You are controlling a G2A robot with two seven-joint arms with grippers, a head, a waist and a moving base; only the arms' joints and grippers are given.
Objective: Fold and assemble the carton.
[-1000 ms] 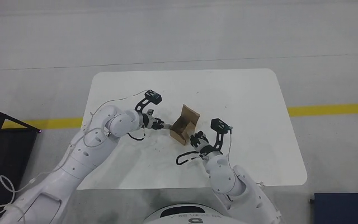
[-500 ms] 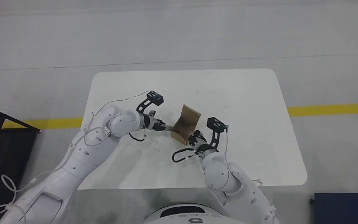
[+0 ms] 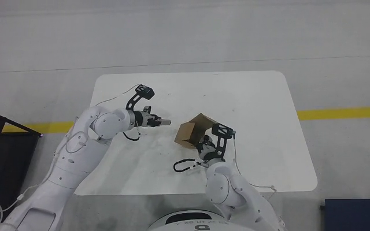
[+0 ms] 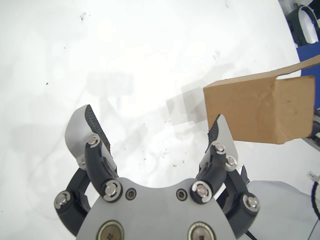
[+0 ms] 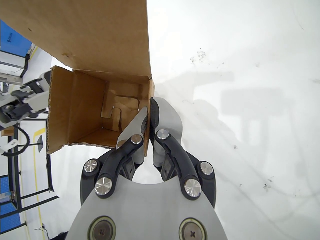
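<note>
Brown corrugated carton (image 3: 193, 131) sits near the middle of the white bench (image 3: 260, 104) in the top view, tipped over with its open mouth toward the robot and one long flap sticking out. Right arm's jaws are at the carton's near edge. Left arm's jaws are off to the side, apart from the carton with bare bench between. Left wrist view: jaws spread wide, nothing in them. Carton (image 4: 257, 111) is just past one fingertip (image 4: 217, 128); contact not evident. Closed outer faces are toward this camera, scuffed bench (image 4: 125, 38) below. Can't tell if the carton rests on the bench or is held slightly off it. Right wrist view: jaws pinching one side wall of the carton (image 5: 87, 13), one finger (image 5: 170, 118) outside and the other inside the mouth. Interlocked bottom flaps are visible deep inside, so the base looks done; the long lid flap stands open, side flap also unfolded. Step in hand, as I judge it: closing the top. To do it well the right pinch should be firm enough to stop the carton rotating but not crush the wall. The left should come in on the flap's free edge, push along the crease line, not mid-panel, and tuck the small flaps first. Risk: the inside finger blocks the lid, so it needs clearing before final tuck.
</note>
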